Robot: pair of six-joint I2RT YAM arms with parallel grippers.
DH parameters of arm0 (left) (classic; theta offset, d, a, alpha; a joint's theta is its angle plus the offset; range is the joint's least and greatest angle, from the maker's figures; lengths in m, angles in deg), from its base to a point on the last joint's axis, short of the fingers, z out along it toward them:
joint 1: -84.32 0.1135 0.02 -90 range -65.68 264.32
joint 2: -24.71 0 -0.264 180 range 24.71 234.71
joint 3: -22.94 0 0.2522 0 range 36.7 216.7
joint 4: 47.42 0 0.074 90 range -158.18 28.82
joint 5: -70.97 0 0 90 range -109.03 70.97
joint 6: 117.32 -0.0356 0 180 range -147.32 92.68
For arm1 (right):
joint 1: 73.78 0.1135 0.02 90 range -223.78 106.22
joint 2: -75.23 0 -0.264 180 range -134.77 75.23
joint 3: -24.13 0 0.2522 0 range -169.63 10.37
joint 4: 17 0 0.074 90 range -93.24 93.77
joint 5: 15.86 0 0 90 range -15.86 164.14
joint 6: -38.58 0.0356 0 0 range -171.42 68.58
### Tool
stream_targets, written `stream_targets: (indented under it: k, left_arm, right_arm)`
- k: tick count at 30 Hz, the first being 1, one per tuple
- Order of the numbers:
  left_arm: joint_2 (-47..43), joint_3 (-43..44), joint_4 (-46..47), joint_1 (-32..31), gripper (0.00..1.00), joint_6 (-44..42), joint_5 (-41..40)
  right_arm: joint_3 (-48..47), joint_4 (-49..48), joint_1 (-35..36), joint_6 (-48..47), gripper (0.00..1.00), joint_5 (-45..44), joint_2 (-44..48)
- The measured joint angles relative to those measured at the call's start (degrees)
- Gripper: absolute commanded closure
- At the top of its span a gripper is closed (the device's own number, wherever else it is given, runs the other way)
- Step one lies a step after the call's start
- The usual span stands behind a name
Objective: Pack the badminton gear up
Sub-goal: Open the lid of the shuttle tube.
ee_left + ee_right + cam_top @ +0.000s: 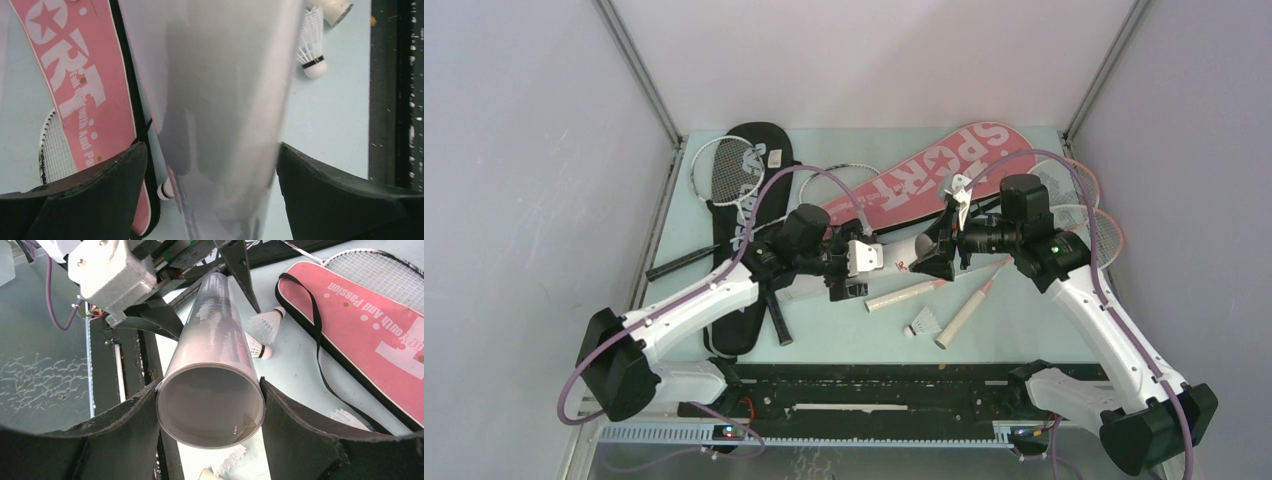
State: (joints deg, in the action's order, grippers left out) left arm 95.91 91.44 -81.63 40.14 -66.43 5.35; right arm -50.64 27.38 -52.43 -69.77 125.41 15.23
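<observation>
The long white tube (906,250) hangs tilted above the table between my two grippers. My right gripper (936,252) is shut on its open end (210,405), with both fingers pressed against its wall. My left gripper (871,265) straddles the tube's other part (220,100) with its jaws open, a gap showing beside the left finger (115,180). White shuttlecocks lie on the table (922,322) (311,45) (267,322). The pink "SPORT" cover (944,165) (370,330) lies at the back, and the black cover (749,200) on the left bears a white racket (724,170).
Two racket handles (904,295) (969,305) lie on the table below the tube. Another racket head (1094,220) rests at the right edge. A black rail (884,385) runs along the near edge. Grey walls close in on both sides.
</observation>
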Motion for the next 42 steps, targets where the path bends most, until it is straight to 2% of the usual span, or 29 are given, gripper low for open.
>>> stream_targets:
  k: [5,7,12,16,18,21,27,35,42]
  left_arm:
    - [3.6,0.0,3.1,0.0,0.07,-0.4,0.2]
    - [4.5,0.0,3.3,0.0,0.10,-0.4,0.4]
    - [4.7,0.0,3.4,0.0,0.22,-0.4,0.6]
    - [3.0,0.0,3.0,0.0,0.40,-0.6,0.6]
    - [2.1,0.0,2.8,0.0,0.43,-0.9,0.7]
    - [0.7,0.0,2.1,0.0,0.43,-1.0,0.4]
    - [0.0,0.0,1.7,0.0,0.41,-1.4,0.3]
    - [0.0,0.0,1.8,0.0,0.40,-1.4,0.2]
    - [0.3,0.0,1.9,0.0,0.39,-1.4,0.3]
  right_arm:
    - [0.0,0.0,-0.3,0.7,0.60,0.4,-0.1]
    - [0.0,0.0,-0.4,0.7,0.57,0.5,-0.1]
    - [1.0,-0.4,-0.7,0.7,0.36,0.4,-0.1]
    - [1.4,-0.2,-1.1,0.2,0.21,-0.7,0.5]
    - [1.5,0.2,-1.3,-0.5,0.11,-1.0,1.5]
    - [1.5,1.1,-1.8,-1.7,0.05,-2.1,4.0]
    - [0.7,6.9,-2.2,-8.2,0.08,-6.3,8.5]
    - [-2.7,14.8,-1.5,-15.1,0.27,-8.9,11.4]
    - [-3.4,16.6,0.9,-17.1,0.32,-8.8,10.3]
